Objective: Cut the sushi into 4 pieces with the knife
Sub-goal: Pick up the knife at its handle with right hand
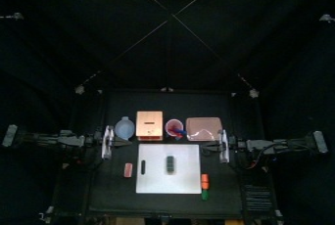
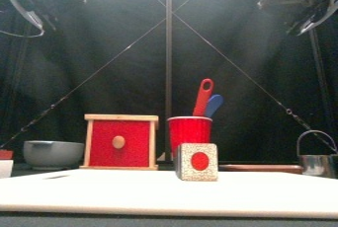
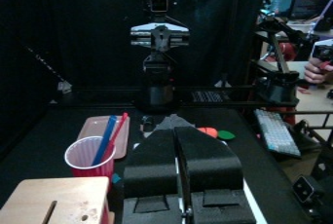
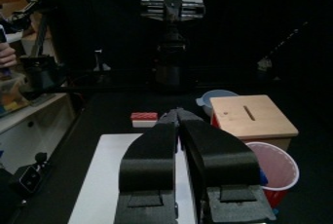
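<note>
Plainly, the sushi roll — dark-wrapped, red-centred — lies on the board.

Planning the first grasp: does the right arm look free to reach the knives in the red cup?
Probably yes: the knife handles stand clear above the red cup, nothing over them; the right gripper rests nearby beside the board.

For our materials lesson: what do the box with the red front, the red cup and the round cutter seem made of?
Box: pale wood, matt, with a red painted front. Red cup: probably plastic, smooth with a slight sheen. Cutter: metal, by its grey shine and thin wire handle.
</note>
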You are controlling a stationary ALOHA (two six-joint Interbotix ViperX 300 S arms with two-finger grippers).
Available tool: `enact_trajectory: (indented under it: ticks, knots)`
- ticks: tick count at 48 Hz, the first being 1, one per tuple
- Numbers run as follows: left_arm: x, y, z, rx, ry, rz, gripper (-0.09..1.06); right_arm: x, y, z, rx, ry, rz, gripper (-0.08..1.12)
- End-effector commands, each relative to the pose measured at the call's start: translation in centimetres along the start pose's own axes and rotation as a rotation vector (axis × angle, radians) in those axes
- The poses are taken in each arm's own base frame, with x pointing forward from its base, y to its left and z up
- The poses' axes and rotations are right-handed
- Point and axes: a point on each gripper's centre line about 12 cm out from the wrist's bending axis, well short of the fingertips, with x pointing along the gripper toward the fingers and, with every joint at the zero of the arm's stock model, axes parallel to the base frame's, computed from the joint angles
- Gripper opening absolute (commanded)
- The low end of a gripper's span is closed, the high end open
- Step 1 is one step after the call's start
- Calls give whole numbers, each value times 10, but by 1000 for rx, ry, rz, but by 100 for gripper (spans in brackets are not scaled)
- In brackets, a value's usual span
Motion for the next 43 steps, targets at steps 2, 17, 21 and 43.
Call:
enact_trajectory:
  ticks: [2, 17, 21, 43]
  knots:
    - [7, 3, -13, -37, 44, 19, -8, 6, -7, -5, 19, 29, -34, 2]
    - [32, 4, -23, -34, 31, 27, 0, 51, -34, -4, 105, 212, -155, 4]
    - [38, 4, -27, -32, 28, 27, 0, 67, -41, 2, 97, 293, -167, 6]
    - [48, 4, -45, -31, 83, 28, 0, 120, -51, 22, 56, 572, -164, 103]
